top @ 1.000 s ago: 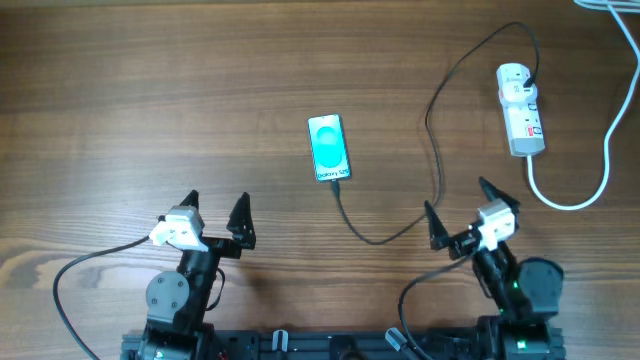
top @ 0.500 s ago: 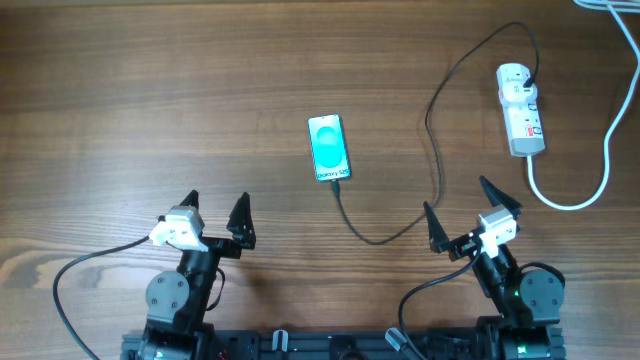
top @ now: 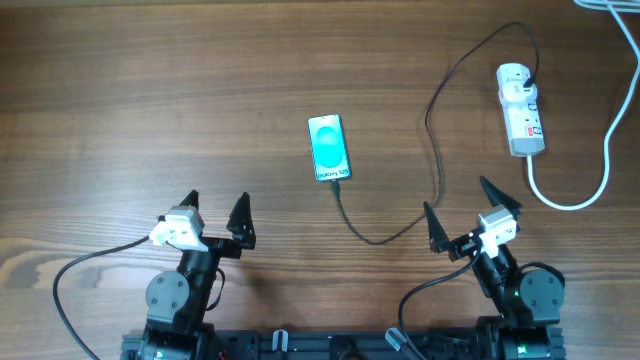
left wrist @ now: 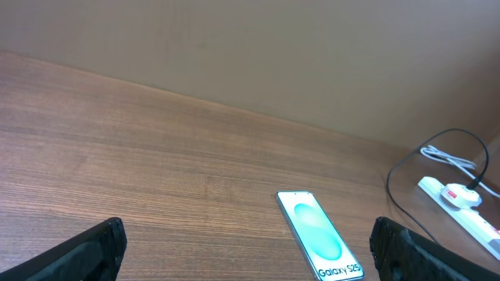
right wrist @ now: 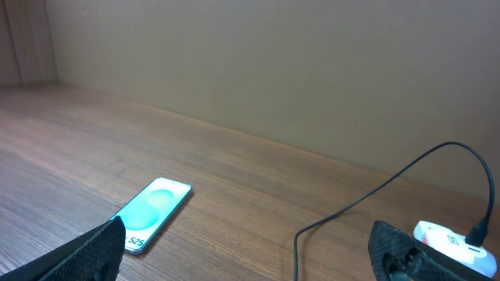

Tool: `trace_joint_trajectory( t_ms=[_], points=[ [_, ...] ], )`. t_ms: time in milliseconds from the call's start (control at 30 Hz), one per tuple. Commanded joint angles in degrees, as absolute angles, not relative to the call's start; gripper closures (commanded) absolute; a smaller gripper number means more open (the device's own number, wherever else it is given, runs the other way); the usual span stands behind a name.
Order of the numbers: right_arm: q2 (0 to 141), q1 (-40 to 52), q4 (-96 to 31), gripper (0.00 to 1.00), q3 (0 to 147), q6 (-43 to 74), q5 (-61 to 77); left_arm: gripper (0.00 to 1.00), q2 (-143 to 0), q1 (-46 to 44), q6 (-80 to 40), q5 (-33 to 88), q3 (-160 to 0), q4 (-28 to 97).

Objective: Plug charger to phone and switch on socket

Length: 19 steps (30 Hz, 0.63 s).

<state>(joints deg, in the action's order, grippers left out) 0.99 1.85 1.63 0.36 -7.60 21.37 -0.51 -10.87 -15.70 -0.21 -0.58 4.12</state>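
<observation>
The turquoise phone (top: 329, 148) lies flat mid-table; it also shows in the left wrist view (left wrist: 320, 246) and the right wrist view (right wrist: 150, 207). The black charger cable (top: 436, 150) runs from the adapter on the white socket strip (top: 522, 110) down in a curve to the phone's near end, where its tip (top: 338, 186) meets the phone. My left gripper (top: 217, 213) is open and empty, near the front edge left of the phone. My right gripper (top: 458, 212) is open and empty, beside the cable's low curve. The socket shows at the right edge of both wrist views (left wrist: 461, 204) (right wrist: 453, 242).
A thick white cord (top: 590, 180) loops from the socket's near end off the right side. A plain wall rises behind the table's far edge in both wrist views. The arm bases and their black cables sit at the front edge.
The right arm's wrist has tilted slightly since one second ago; its gripper stays nearly in place. Phone, cable, socket and left arm have not moved.
</observation>
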Motion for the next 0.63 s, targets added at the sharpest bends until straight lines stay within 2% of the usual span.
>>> trace_joint_trajectory(
  t_ms=[0,600],
  points=[
    [0.27,2.09,1.63,0.00,0.30,-7.49,20.58,0.00,-0.32,-11.03,-14.76,-1.15,-0.34,4.14],
    [0.27,2.09,1.63,0.00,0.30,-7.51,20.58,0.00,-0.38,-11.03,-14.76,-1.15,-0.34,4.14]
  ],
)
